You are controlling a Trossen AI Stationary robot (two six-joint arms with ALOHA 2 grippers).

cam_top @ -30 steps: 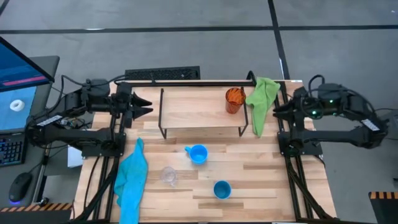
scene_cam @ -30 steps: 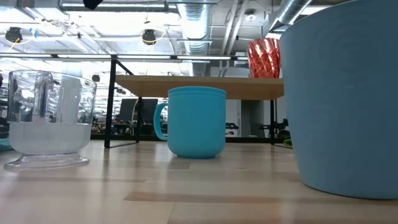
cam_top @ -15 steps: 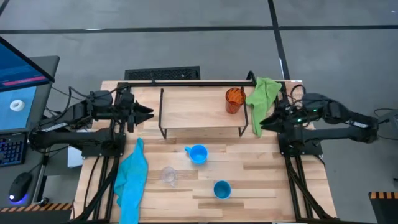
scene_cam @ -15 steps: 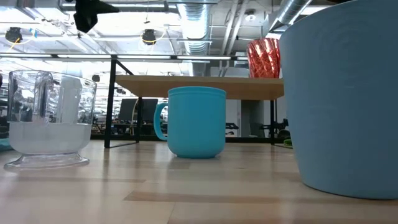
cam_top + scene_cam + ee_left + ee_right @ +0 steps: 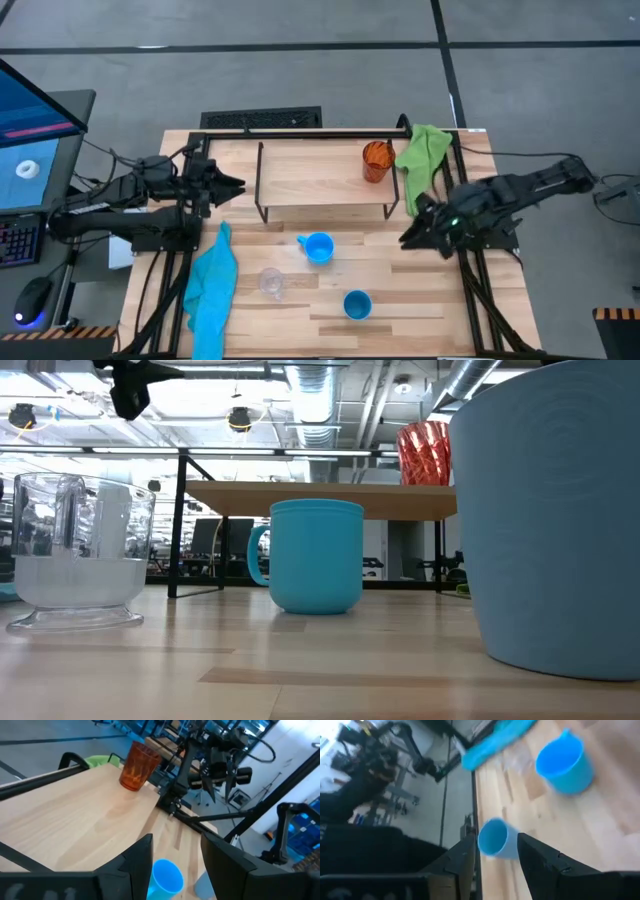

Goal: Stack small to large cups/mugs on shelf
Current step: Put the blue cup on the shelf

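The orange cup (image 5: 377, 160) stands on the light-wood shelf (image 5: 320, 182) near its right end. On the table in front of the shelf stand the light-blue mug (image 5: 318, 247), the clear glass cup (image 5: 271, 282) and the blue handleless cup (image 5: 357, 304). My left gripper (image 5: 240, 185) hovers open and empty by the shelf's left end; its wrist view (image 5: 177, 857) looks over the shelf at the orange cup (image 5: 137, 766). My right gripper (image 5: 405, 239) hovers open and empty right of the mug; its wrist view (image 5: 496, 862) shows the blue cup (image 5: 497, 838) and the mug (image 5: 565, 762).
A green cloth (image 5: 420, 160) hangs at the shelf's right end. A teal cloth (image 5: 212, 290) lies along the table's left near edge. Black arm frames stand at both table sides. There is bare wood between the cups and the right edge.
My right gripper has swung from the shelf's right end toward the table's near edge and leftward, coming over the table right of the mug. My left gripper has shifted slightly toward the near edge. The cups have not moved.
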